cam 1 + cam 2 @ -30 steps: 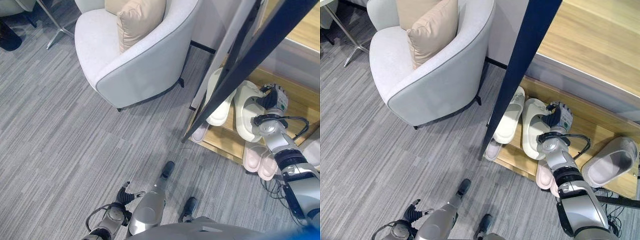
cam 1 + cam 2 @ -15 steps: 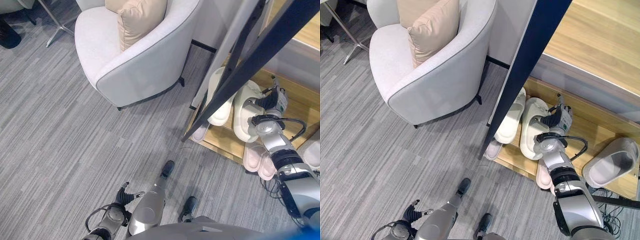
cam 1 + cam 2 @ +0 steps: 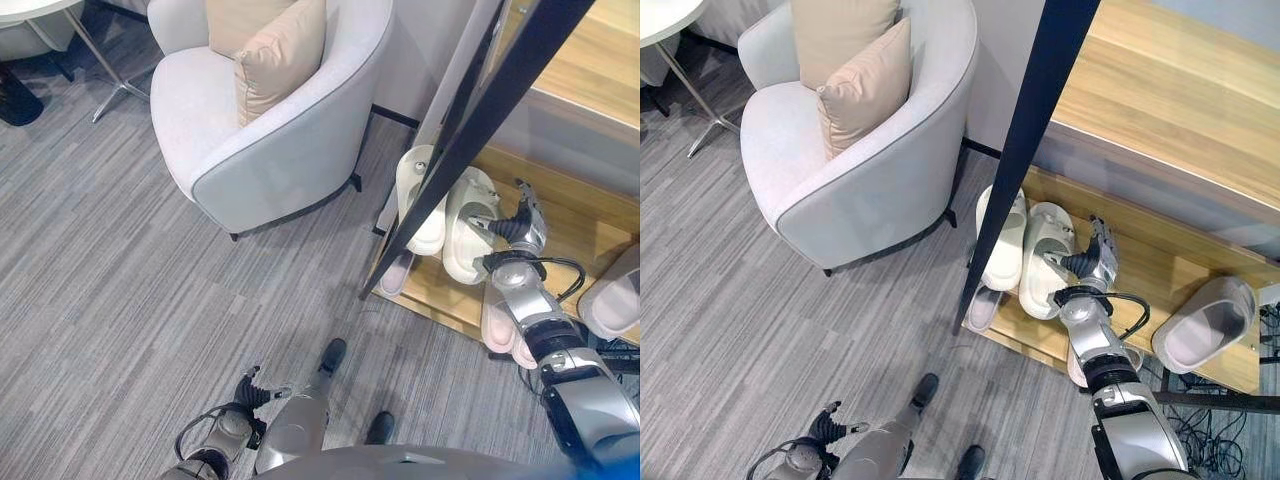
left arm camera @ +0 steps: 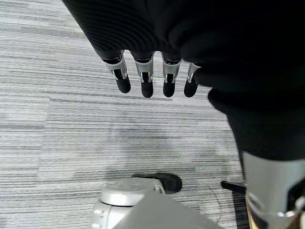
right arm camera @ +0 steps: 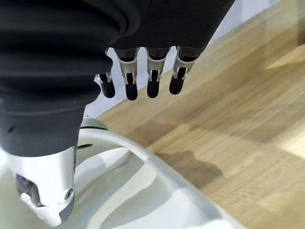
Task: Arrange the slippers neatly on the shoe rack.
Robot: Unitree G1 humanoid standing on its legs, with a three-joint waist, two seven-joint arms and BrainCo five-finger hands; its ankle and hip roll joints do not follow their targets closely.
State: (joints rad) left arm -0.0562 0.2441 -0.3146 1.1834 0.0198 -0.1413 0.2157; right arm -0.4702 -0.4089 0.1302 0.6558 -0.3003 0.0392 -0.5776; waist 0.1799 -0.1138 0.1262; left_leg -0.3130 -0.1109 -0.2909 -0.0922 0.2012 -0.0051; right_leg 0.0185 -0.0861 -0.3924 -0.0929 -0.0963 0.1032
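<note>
Cream slipper (image 3: 1044, 257) beside slack, seemingly clear right robot hand (image 3: 1095, 258).

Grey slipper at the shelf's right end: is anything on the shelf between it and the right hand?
Nothing visible. Bare wooden shelf lies between the right hand and the grey slipper. The hand, fingers straight, is by the second cream slipper.

You see cream slippers (image 3: 1025, 255) on the light wooden shoe rack (image 3: 1150, 255), a grey slipper (image 3: 1202, 325), a pale grey armchair (image 3: 855, 170) with beige cushions (image 3: 862, 85), and grey striped carpet (image 3: 730, 310).
</note>
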